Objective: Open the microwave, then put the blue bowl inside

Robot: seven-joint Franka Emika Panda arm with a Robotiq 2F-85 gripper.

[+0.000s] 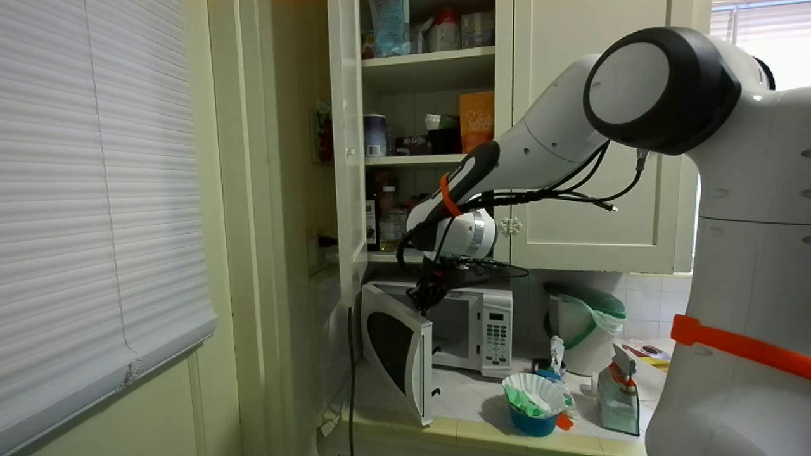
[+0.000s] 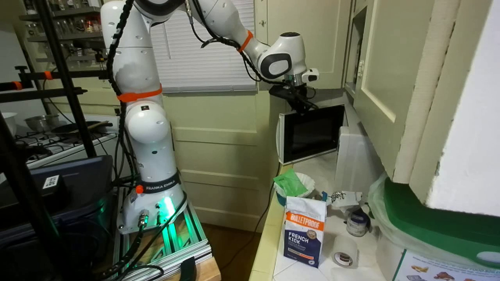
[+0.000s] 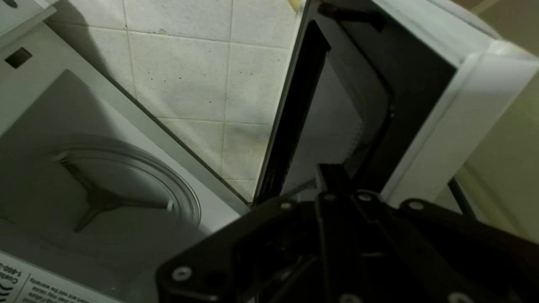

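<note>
The white microwave (image 1: 497,335) stands on the counter with its door (image 1: 391,348) swung wide open. It also shows in an exterior view (image 2: 357,156), its door (image 2: 312,134) jutting out. In the wrist view its cavity with a glass turntable (image 3: 103,198) is at the left, and the door's inner face (image 3: 414,63) at the right. My gripper (image 3: 332,176) is shut and empty, its fingertips by the door's inner face; contact cannot be told. The blue bowl (image 1: 533,424) sits near the counter's front edge, a white paper liner and green piece in it; it also shows here (image 2: 280,200).
A coffee bag (image 2: 304,232), a tape roll (image 2: 345,251) and a small jar (image 2: 357,223) stand on the counter. A white bin with a green lid (image 1: 586,329) is beyond the microwave. An open cabinet door (image 1: 347,152) hangs above the microwave door.
</note>
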